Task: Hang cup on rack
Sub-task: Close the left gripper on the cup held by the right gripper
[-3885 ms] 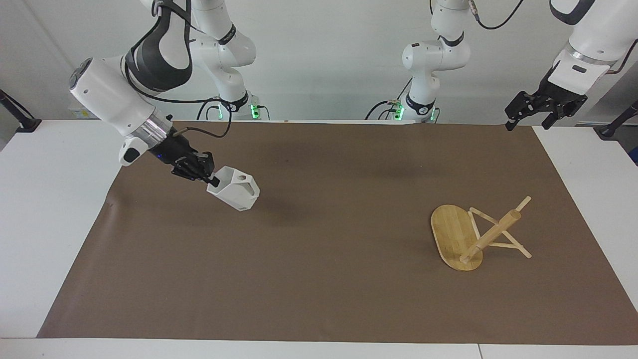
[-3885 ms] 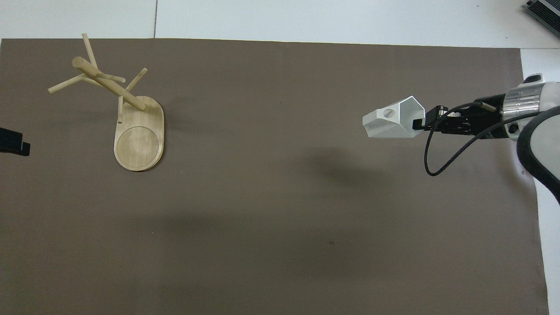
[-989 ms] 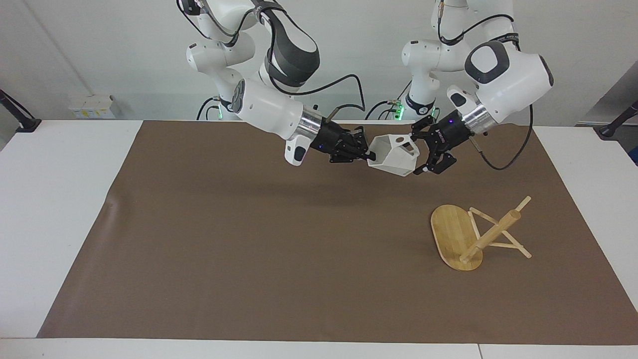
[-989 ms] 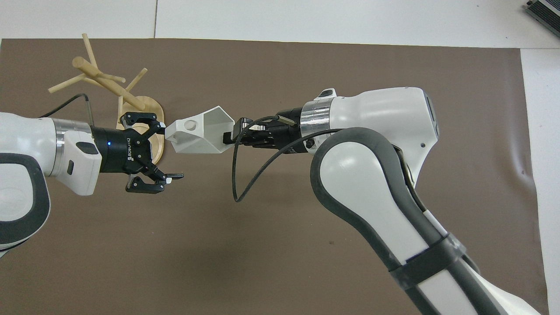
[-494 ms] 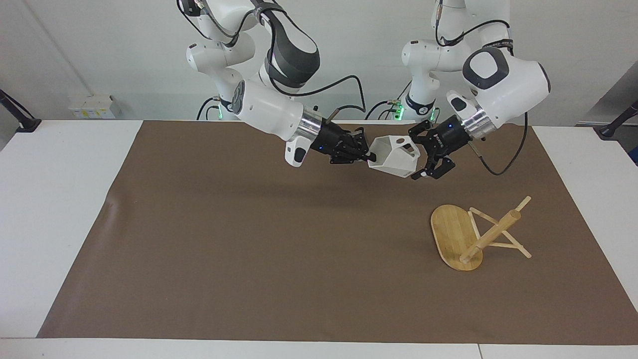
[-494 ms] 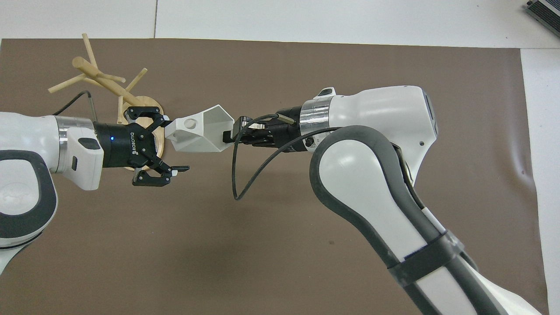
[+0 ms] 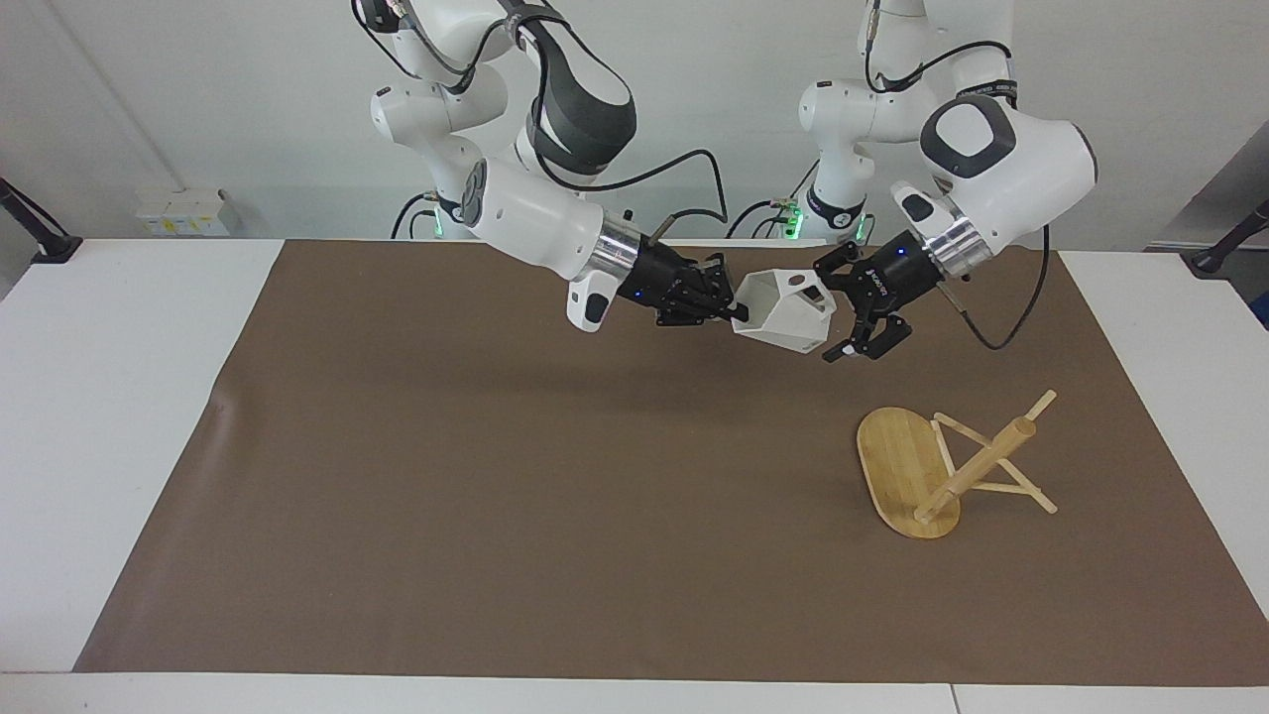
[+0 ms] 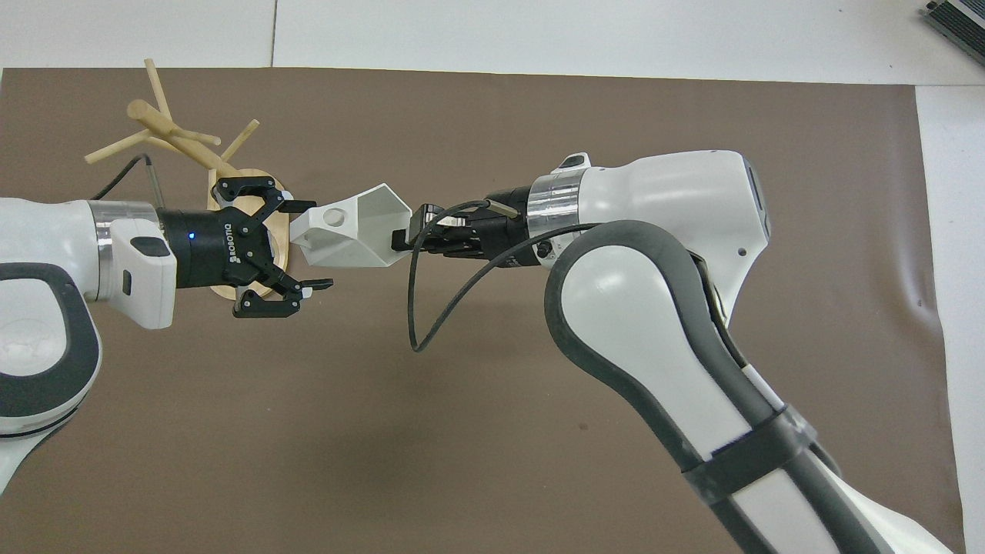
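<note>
Cup (image 7: pixel 785 309) between both tools, midair

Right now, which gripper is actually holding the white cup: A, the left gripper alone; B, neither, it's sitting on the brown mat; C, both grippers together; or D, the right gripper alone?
D: the right gripper is shut on the rim of the cup, holding it in the air over the mat, while the left gripper stands open around the cup's base end without closing on it.

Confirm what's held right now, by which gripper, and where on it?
The right gripper is shut on the white faceted cup, pinching its rim wall, up in the air. The left gripper is open around the cup's base end, holding nothing.
</note>
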`<state>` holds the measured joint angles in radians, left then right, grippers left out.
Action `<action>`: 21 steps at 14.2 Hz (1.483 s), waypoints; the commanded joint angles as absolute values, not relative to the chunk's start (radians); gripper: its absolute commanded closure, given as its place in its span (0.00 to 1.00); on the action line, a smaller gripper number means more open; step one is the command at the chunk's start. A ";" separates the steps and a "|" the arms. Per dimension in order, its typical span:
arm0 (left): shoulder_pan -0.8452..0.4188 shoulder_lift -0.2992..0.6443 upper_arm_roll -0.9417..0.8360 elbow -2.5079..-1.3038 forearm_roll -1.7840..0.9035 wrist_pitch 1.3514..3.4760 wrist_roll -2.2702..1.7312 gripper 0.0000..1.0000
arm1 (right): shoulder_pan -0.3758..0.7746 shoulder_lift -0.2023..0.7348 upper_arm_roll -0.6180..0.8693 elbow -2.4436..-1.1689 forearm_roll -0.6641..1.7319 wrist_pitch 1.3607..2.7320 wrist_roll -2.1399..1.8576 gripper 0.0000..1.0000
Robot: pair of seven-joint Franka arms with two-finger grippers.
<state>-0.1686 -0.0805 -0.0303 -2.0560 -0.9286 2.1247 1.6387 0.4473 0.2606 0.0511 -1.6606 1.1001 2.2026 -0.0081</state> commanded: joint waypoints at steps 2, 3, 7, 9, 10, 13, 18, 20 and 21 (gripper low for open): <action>-0.189 -0.086 -0.025 -2.074 -0.954 2.154 1.671 0.00 | 0.436 0.275 0.058 -1.631 1.081 2.186 0.025 1.00; -0.190 -0.086 -0.025 -2.075 -0.954 2.154 1.667 0.00 | 0.436 0.276 0.058 -1.631 1.081 2.186 0.025 1.00; -0.192 -0.086 -0.025 -2.074 -0.966 2.154 1.667 0.00 | 0.436 0.275 0.058 -1.631 1.080 2.186 0.025 1.00; -0.192 -0.086 -0.026 -2.074 -0.974 2.154 1.663 0.00 | 0.436 0.276 0.058 -1.631 1.080 2.186 0.025 1.00; -0.193 -0.086 -0.026 -2.074 -0.985 2.154 1.661 0.00 | 0.436 0.275 0.058 -1.631 1.080 2.184 0.025 1.00; -0.202 -0.087 -0.026 -2.074 -1.006 2.154 1.644 0.00 | 0.436 0.276 0.058 -1.631 1.078 2.186 0.025 1.00; -0.204 -0.087 -0.025 -2.074 -1.014 2.151 1.625 1.00 | 0.436 0.275 0.058 -1.631 1.078 2.184 0.025 1.00; -0.204 -0.087 -0.026 -2.072 -1.014 2.152 1.614 1.00 | 0.436 0.275 0.058 -1.631 1.078 2.186 0.025 1.00; -0.204 -0.087 -0.026 -2.072 -1.014 2.154 1.612 1.00 | 0.436 0.275 0.058 -1.631 1.078 2.186 0.026 1.00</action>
